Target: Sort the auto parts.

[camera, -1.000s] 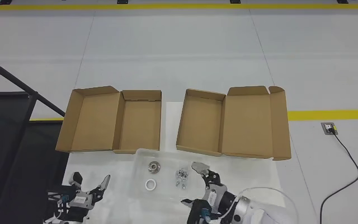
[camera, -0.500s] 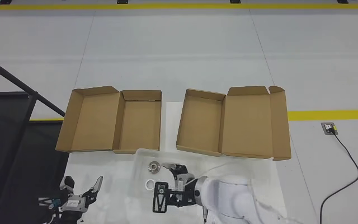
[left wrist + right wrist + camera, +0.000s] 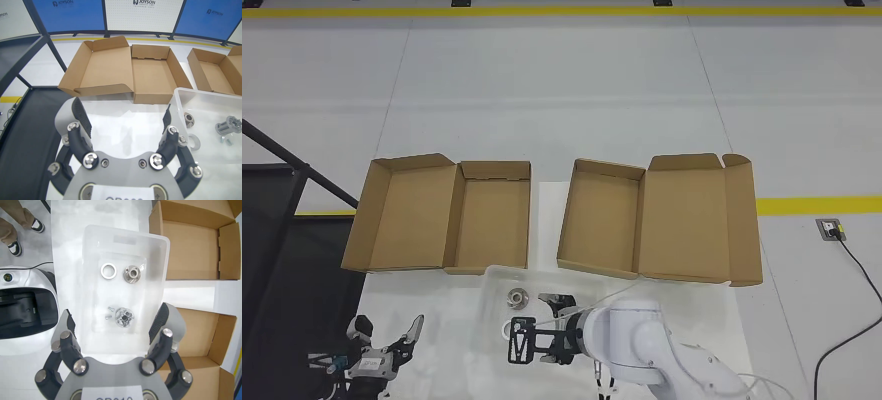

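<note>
A clear plastic bin [image 3: 88, 256] holds the auto parts: a metal ring [image 3: 108, 270], a flanged hub [image 3: 132, 273], a round toothed part [image 3: 124, 319] and two small bolts [image 3: 108, 313]. My right gripper [image 3: 116, 310] hangs open above the bin, over the toothed part and holding nothing; in the top view this right gripper [image 3: 514, 340] covers the bin's middle and right part, beside the hub [image 3: 515, 296]. My left gripper [image 3: 122, 106] is open and empty over bare table just left of the bin [image 3: 177, 92], and the left gripper [image 3: 390, 328] sits at the table's near left.
Two open cardboard boxes, the left box [image 3: 492, 220] and the right box [image 3: 602, 220], lie behind the bin with their lids folded outward. A black metal rack [image 3: 282, 260] stands off the table's left edge. The white table [image 3: 121, 121] between my left gripper and the boxes is bare.
My right arm has shifted left over the bin and now covers the ring and toothed part in the top view. My left gripper has barely moved.
</note>
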Robot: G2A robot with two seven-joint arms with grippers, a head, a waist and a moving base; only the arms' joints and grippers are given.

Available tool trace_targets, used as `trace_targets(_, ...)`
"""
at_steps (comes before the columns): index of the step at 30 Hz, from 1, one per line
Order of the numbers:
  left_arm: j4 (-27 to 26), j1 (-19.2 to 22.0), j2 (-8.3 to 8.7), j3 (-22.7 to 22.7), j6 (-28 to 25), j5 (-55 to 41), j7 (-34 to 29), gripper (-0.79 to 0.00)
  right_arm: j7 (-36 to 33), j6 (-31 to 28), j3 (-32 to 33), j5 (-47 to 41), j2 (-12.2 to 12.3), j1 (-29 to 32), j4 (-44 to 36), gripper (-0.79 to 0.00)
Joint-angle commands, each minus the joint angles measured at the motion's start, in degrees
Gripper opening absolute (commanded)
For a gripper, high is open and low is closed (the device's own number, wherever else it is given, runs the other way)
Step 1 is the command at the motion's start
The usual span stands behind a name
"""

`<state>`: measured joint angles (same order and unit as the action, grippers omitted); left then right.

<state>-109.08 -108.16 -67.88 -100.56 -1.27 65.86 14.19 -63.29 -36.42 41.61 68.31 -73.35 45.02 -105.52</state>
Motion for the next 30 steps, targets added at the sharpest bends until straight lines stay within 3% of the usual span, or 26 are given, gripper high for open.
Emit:
trace_targets(1,-0.1,0.1,0.00,0.1,-0.1,0.2,-0.1,0.000,0.4,0.3,-0.1,0.1,0.0,0.2,0.1,0.000)
trace_targets(12,-1.7,1.0,-0.37,1.4,0.3,2.6,-1.2,0.000,9.1,9.4,-5.3,7.7,-2.5,-1.5,12.2,0.000)
trace_targets(18,-1.5,0.8,-0.59,1.0,0.6,2.2,-1.7,0.000,10.0,13.3,-5.7,10.0,-3.3,-1.6,17.3,0.000)
trace_targets(30,-1.3,1.3,-1.03,1.5,0.9,3.2,-1.9,0.000,10.5,13.2,-4.5,9.6,-4.3,-2.5,24.1,0.000)
